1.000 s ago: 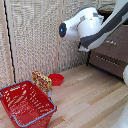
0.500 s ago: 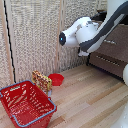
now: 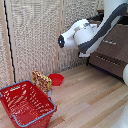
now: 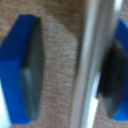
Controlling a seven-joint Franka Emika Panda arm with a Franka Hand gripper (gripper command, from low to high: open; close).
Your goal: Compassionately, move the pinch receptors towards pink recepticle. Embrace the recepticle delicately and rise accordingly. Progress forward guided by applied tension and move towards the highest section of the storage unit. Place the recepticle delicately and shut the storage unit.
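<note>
Two blue tool (image 4: 70, 67) fingers (image 4: 27, 70) apart, straddling drawer's silver handle (image 4: 92, 60), grip unclear.

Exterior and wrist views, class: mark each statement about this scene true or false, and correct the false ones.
1. A silver handle runs between the gripper's two fingers. True.
2. The red basket stands on top of the dresser. False: it sits on the wooden floor.
3. A red bowl lies on the floor beside the basket. True.
4. The fingers have green pads. False: they are blue with dark pads.
5. The gripper holds a pink cup. False: no cup shows between its fingers.
</note>
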